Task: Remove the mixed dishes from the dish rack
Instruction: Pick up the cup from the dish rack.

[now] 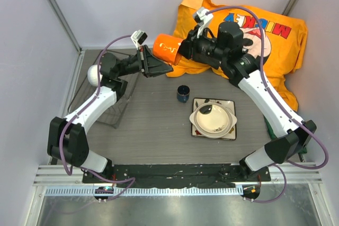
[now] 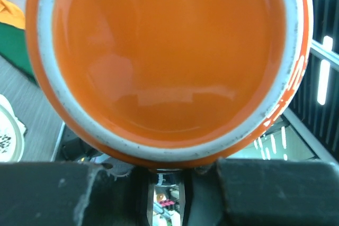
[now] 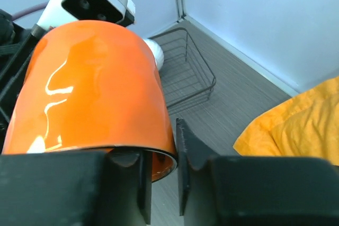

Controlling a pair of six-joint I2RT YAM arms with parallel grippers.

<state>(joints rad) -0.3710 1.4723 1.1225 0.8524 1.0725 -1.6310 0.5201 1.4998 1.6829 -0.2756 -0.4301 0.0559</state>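
Note:
The orange mug [image 1: 168,47] hangs on its side in mid-air at the back, between both grippers. My left gripper [image 1: 162,64] is shut on it from the left; its wrist view is filled by the mug's white-ringed orange end [image 2: 169,51] just above the dark fingers [image 2: 265,189]. My right gripper [image 3: 161,136] is shut over the mug's rim, one finger inside and one outside the wall [image 3: 106,93]. The dish rack [image 1: 114,107] lies at the left with the small white bowl [image 1: 94,75] in it. The dark-blue cup [image 1: 183,93], and the cream bowl [image 1: 213,119] on the square plate [image 1: 231,132], stand on the table.
An orange printed cloth [image 1: 275,35] covers the back right corner. Grey walls close in the table on both sides. The wire rack [image 3: 188,72] and the white bowl [image 3: 157,52] show beyond the mug in the right wrist view.

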